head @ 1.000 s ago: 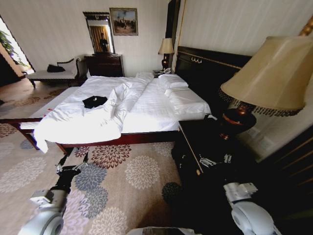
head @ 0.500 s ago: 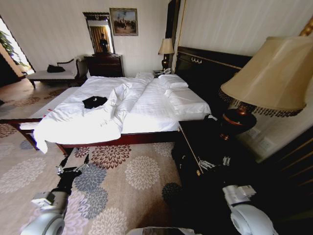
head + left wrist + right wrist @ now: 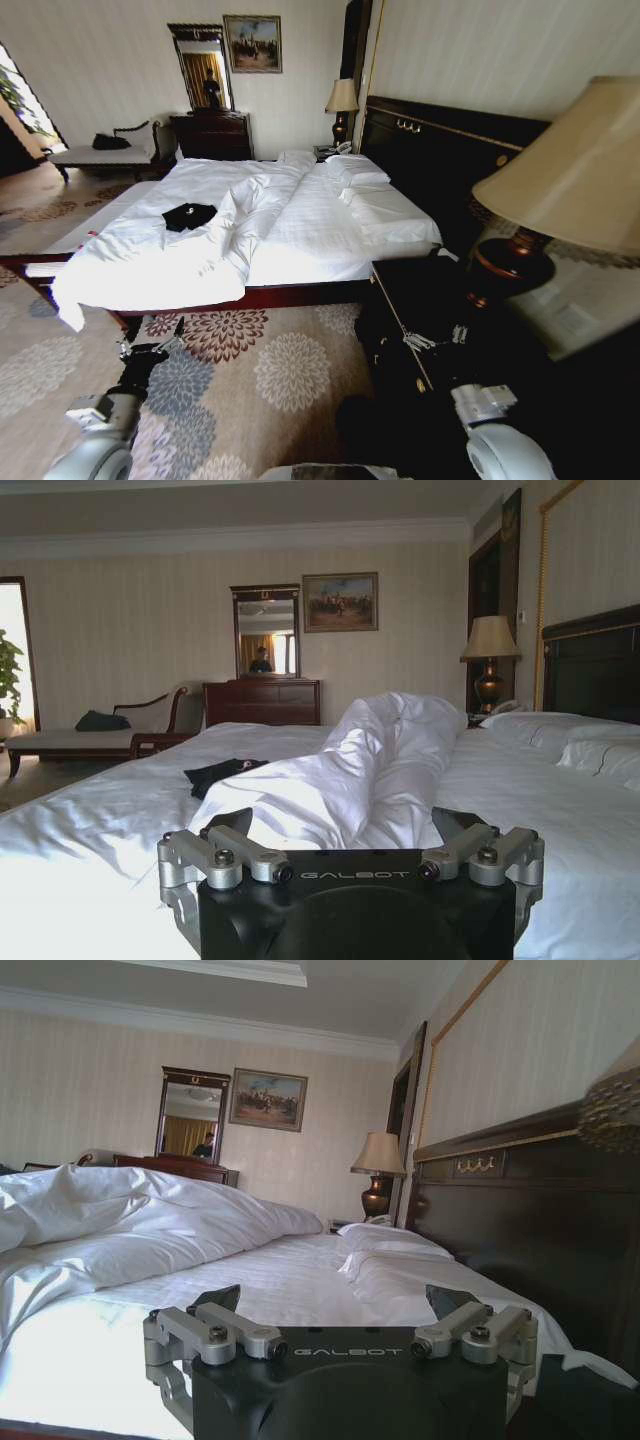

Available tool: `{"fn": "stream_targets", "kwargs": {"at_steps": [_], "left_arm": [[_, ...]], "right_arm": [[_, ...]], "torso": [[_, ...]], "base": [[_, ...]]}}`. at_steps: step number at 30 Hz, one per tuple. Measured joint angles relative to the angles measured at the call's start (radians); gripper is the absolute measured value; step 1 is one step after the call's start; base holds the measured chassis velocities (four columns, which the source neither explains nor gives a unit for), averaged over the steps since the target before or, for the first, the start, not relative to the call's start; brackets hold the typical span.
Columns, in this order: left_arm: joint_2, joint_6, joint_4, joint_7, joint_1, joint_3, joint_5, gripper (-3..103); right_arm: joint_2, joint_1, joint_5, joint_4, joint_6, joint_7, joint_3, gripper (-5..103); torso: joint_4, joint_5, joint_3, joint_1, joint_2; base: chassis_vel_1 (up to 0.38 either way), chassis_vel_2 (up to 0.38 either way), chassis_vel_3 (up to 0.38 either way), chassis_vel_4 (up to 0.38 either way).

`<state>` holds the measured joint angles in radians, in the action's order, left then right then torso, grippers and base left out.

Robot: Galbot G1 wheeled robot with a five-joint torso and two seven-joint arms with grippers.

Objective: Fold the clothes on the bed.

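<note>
Left gripper hangs low over the flowered carpet with jaws spread and empty; right gripper sits low beside the dark nightstand, also spread and empty. Beyond both, the black T-shirt lies crumpled on the white duvet of the bed, well apart from either gripper.

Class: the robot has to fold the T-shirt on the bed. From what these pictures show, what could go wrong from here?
1. The T-shirt lies far in on the bed, beside a bunched duvet ridge; a gripper might well grab duvet too.
2. The nightstand and lamp stand close by the right gripper; moving could bump them.
3. The left gripper hangs low, facing the bed edge.
</note>
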<state>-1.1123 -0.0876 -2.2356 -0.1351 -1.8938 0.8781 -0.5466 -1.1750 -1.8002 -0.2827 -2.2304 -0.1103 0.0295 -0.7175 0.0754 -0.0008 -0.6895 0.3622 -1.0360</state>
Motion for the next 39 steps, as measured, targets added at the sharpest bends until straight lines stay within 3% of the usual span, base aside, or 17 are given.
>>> {"fn": "stream_targets", "kwargs": {"at_steps": [39], "left_arm": [[0.034, 0.002, -0.037, -0.002, 0.034, 0.001, 0.010, 100]], "right_arm": [[-0.008, -0.005, 0.008, 0.010, -0.004, 0.005, 0.003, 100]], "torso": [[0.0002, 0.0003, 0.000, 0.000, 0.000]], "base": [[-0.230, 0.230, 0.234, -0.233]]}}
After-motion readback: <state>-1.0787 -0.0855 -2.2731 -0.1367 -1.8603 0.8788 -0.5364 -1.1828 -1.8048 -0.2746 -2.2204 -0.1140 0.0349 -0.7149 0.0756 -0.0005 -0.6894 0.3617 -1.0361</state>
